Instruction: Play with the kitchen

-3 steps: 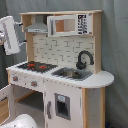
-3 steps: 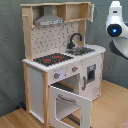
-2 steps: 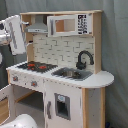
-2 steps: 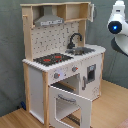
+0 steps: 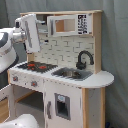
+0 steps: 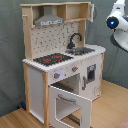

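Centrally placed in both exterior views: the kitchen (image 5: 65, 75), upright on a wooden floor (image 6: 107, 107) against a grey backdrop (image 6: 12, 50). Oven door (image 6: 67, 105) swung out sideways and open in the second exterior view, probably left so to give access to the cavity. Arm (image 5: 7, 45) entering from the first exterior view's left, raised above counter height, its long white end piece (image 5: 31, 32) hanging over the hob side and well clear of the surface; likely an approach pose, nothing engaged yet. Compared with a second ago, end piece shifted toward the cabinet and now overlapping the grey hood (image 6: 49, 21) region in the first exterior view; kitchen itself unchanged. Hob (image 5: 35, 66) with red rings at the first exterior view's left, sink (image 5: 72, 74) and black faucet (image 5: 84, 59) to its right, knobs (image 6: 65, 72) on the front panel below. Gripper state: open.
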